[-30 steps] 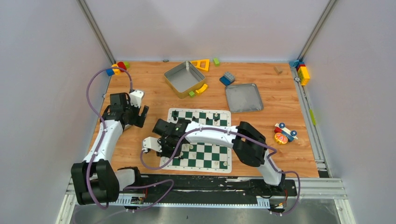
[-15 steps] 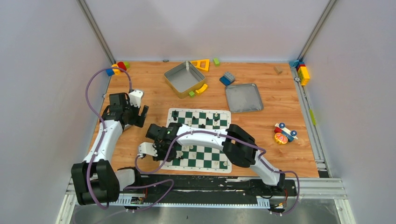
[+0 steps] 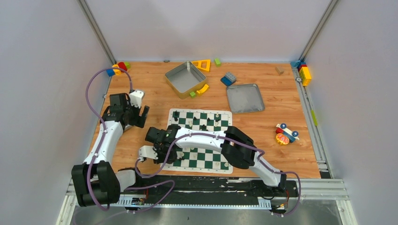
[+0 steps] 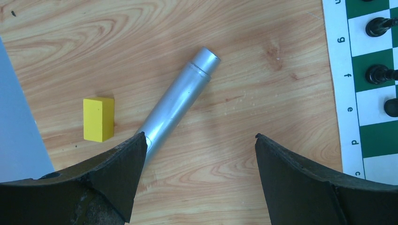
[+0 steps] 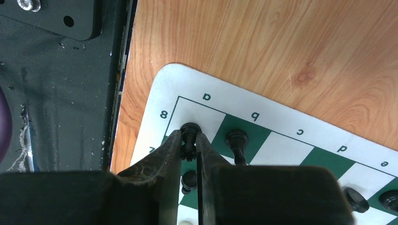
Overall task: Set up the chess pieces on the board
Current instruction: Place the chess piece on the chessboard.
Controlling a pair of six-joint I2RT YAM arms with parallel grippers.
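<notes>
At the board's near-left corner, the right gripper is clamped on a black piece over the corner square. A second piece stands one square along. Left of the board, the left gripper hangs with its jaws wide apart over a metal tube and a yellow block. Other black pieces stand on the board's far rows.

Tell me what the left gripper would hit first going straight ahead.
Probably the silver tube, which slants just ahead of the open left gripper; if it passes that, the wooden table. Depth is unclear.
</notes>
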